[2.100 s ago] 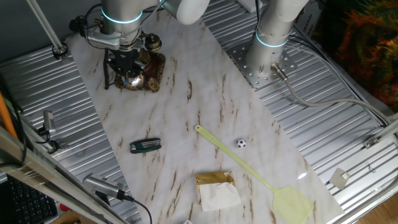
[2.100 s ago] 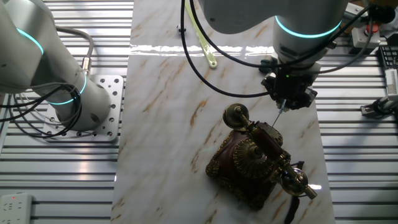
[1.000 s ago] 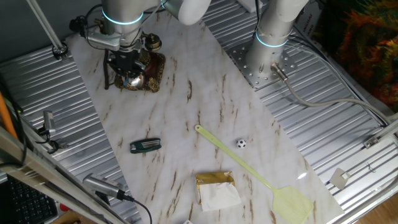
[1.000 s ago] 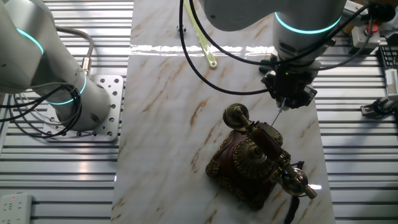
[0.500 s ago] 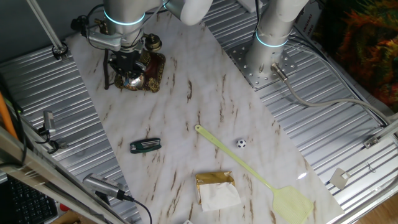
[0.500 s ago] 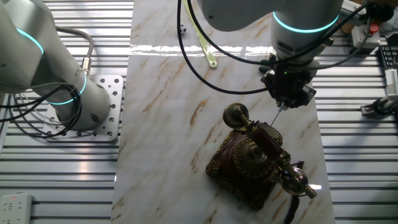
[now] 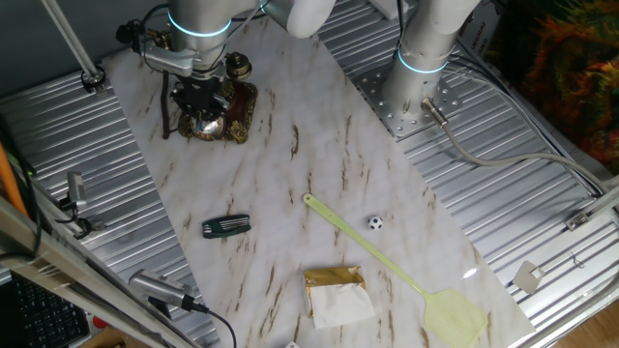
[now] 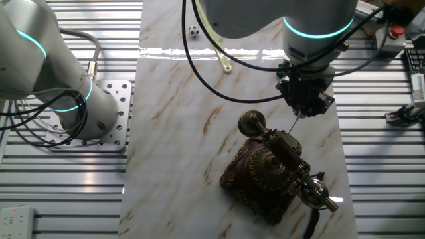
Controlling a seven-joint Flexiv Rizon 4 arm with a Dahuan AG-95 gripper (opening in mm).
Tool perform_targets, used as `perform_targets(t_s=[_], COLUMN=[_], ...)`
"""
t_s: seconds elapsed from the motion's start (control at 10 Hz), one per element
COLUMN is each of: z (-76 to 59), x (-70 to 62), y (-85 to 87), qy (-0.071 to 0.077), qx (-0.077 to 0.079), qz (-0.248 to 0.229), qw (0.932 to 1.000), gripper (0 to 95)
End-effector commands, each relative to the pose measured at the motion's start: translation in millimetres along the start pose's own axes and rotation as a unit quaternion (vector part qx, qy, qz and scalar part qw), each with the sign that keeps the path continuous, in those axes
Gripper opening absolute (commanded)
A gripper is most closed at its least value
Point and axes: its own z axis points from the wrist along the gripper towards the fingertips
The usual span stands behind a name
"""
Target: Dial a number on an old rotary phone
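Observation:
The old rotary phone stands on the marble sheet, dark brown with a brass base and a round dial. Its handset lies on the cradle, with brass ends. In the one fixed view the phone is at the far left, partly hidden by my wrist. My gripper hangs just beyond the phone's far side, shut on a thin pale stylus. The stylus slants down, and its tip is next to the handset's middle. In the one fixed view the gripper sits over the phone.
On the marble sheet lie a green-handled tool, a small football, a yellow fly swatter and a gold packet with white tissue. The arm's base stands at the back right. Ribbed metal flanks the sheet.
The wrist has shifted slightly along the far side of the phone, and the gripper and stylus moved a little with it. The phone has not moved.

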Motion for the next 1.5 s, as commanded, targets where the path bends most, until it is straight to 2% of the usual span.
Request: perform_targets(t_s=[0.1,0.8,1.5], z=[1.0,1.5,3.4], x=[-0.8,-3.2,-7.7], y=[2.2,4.7,9.8], qy=[0.0,0.006,0.008], qx=[0.004,0.008,0.022], qz=[0.005,0.013,0.029], qw=[1.0,0.9999,0.9993], gripper=[0.0,0.0,0.0])
